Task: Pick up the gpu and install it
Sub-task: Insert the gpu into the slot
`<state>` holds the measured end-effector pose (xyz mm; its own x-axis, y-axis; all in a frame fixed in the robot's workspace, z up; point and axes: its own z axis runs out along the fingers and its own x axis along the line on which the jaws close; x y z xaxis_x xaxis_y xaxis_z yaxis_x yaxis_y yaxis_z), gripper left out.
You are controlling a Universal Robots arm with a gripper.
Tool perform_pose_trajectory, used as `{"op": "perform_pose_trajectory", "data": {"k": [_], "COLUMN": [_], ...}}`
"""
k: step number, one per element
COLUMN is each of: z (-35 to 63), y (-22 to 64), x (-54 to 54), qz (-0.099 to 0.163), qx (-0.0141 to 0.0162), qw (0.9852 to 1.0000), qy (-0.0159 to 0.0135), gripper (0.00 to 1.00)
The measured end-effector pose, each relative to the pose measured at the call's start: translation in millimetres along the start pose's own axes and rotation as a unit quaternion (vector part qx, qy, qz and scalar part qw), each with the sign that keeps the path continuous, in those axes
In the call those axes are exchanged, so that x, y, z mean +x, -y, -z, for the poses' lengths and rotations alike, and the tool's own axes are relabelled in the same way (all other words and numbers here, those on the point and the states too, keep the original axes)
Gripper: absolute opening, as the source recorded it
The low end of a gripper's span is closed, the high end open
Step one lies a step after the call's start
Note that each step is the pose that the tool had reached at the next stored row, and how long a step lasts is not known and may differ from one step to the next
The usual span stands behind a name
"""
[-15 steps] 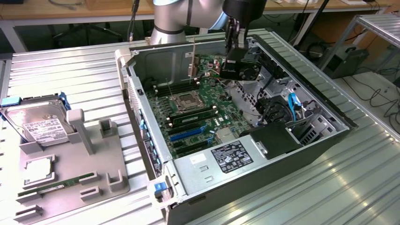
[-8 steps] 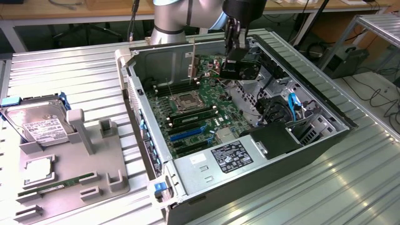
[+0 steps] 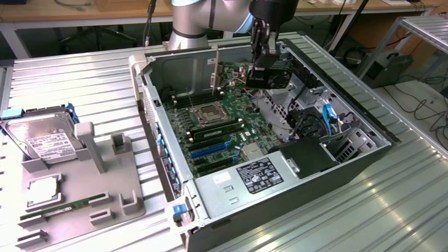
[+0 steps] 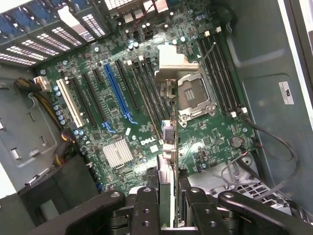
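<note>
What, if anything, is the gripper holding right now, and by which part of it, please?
The gripper holds the gpu edge-on, its fingers clamped on the card's two flat faces at the end nearest the wrist, above the motherboard.

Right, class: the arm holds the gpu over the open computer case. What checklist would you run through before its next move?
1. gpu gripped by the gripper: ok.
2. Case open, motherboard exposed: ok.
3. Blue slot empty: ok.
4. gpu seated in a slot: not ok, it hangs above the board.
5. gpu lined up over the blue slot: not ok.
6. Grey cables clear of the gripper: cannot tell.
</note>
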<state>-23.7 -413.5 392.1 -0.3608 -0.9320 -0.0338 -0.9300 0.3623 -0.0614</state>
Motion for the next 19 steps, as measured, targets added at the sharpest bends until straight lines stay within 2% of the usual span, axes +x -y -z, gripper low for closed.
{"op": "perform_pose_trajectory", "data": {"k": [19], "z": [0.0], "y": [0.0], "x": [0.0], "qz": [0.038], "qx": [-0.0013], "qw": [0.9993], "qy": [0.0024], "gripper": [0.26]}}
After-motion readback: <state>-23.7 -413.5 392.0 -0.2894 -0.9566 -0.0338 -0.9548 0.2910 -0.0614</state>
